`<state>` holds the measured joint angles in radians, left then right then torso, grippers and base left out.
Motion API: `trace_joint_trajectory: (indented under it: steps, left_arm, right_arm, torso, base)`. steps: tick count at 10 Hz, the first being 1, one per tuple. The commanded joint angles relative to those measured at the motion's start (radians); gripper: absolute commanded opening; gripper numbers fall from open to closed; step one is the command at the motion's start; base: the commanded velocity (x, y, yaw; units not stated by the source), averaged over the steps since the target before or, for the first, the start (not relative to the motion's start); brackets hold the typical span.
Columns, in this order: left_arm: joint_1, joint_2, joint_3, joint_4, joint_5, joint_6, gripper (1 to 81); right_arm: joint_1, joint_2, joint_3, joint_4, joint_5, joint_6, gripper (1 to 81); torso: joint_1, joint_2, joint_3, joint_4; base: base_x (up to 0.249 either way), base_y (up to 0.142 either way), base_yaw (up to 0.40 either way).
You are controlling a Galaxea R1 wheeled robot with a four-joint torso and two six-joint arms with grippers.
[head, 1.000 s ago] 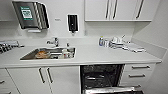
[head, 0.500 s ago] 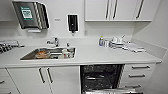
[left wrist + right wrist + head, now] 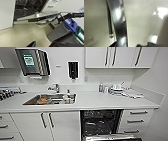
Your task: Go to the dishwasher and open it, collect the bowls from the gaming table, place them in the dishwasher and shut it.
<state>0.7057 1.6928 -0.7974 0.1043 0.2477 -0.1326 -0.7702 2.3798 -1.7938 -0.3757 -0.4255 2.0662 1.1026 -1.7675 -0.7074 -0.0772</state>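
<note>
The dishwasher (image 3: 101,123) sits under the white countertop (image 3: 100,102), right of the sink cabinet doors (image 3: 47,124) and left of a stack of drawers (image 3: 135,120) — its door (image 3: 110,137) is swung down and open, the steel edge showing at the bottom of the head view, with the dark interior and wire racks (image 3: 98,122) exposed above it. In the left wrist view the same open door (image 3: 41,17) is seen from the side, its inner edge carrying a dark control strip with a small lit dot, the racks (image 3: 27,6) dark behind it and pale floor (image 3: 25,35) beneath; the purple and teal lids of bins are close to the camera. The right wrist view shows a shiny steel bar (image 3: 119,23) running across a pale speckled surface (image 3: 140,22); what the bar belongs to I cannot tell. Whether the fingers of either gripper are apart or together cannot be told. On the counter, a steel sink (image 3: 51,99) holds some dishes, with a faucet (image 3: 54,87) behind it; bottles and crockery (image 3: 115,89) cluster toward the right. On the wall hang a paper towel dispenser (image 3: 32,62) and a dark soap dispenser (image 3: 73,70), with white upper cabinets (image 3: 117,57) to the right.
</note>
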Motion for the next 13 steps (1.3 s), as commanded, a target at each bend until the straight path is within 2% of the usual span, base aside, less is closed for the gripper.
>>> trace_joint_trajectory:
  steps: [1,3,7,8,9,10,12,13]
  left_arm:
    - [-0.085,-0.036,0.024,0.002,0.016,0.002,81.1]
    - [-0.085,-0.036,0.023,0.002,0.016,0.002,81.1]
    - [-0.078,-0.033,0.023,0.002,0.016,0.002,81.1]
    - [-0.070,-0.033,0.018,0.000,0.016,0.002,81.1]
    - [-0.058,-0.033,0.003,-0.001,0.015,0.002,81.1]
    - [-0.044,-0.030,-0.020,-0.005,0.015,0.002,81.1]
    - [0.020,-0.005,-0.074,0.002,0.012,0.004,81.1]
    - [0.074,0.027,-0.141,0.002,0.007,0.004,81.1]
  right_arm:
    - [0.082,-0.044,0.013,0.021,-0.119,0.005,81.1]
    - [0.061,-0.044,0.005,0.023,-0.078,0.003,81.1]
    - [0.050,-0.035,-0.001,0.018,-0.076,0.000,81.1]
    - [0.050,-0.040,0.008,0.017,-0.075,-0.019,81.1]
    - [0.051,-0.046,0.025,0.018,-0.075,-0.077,81.1]
    - [0.050,-0.061,0.047,0.018,-0.065,-0.189,81.1]
    - [0.047,-0.081,0.077,0.020,-0.076,-0.471,81.1]
    - [0.024,-0.086,0.099,0.033,-0.093,-0.771,81.1]
  torso:
    - [0.000,0.000,0.000,0.000]
    - [0.000,0.000,0.000,0.000]
    - [-0.001,-0.001,0.001,0.000]
    - [-0.001,0.000,0.000,0.000]
    - [-0.001,-0.001,0.000,0.000]
    - [-0.001,-0.001,0.000,0.000]
    - [-0.001,-0.001,0.000,0.000]
    - [-0.001,-0.001,0.000,0.000]
  base:
    - [-0.071,0.000,0.000]
    - [-0.071,0.000,0.000]
    - [-0.072,0.000,0.000]
    - [0.000,0.000,0.000]
    - [0.000,0.000,0.000]
    - [0.000,0.000,0.000]
    - [0.000,0.000,0.000]
    - [0.000,0.000,0.000]
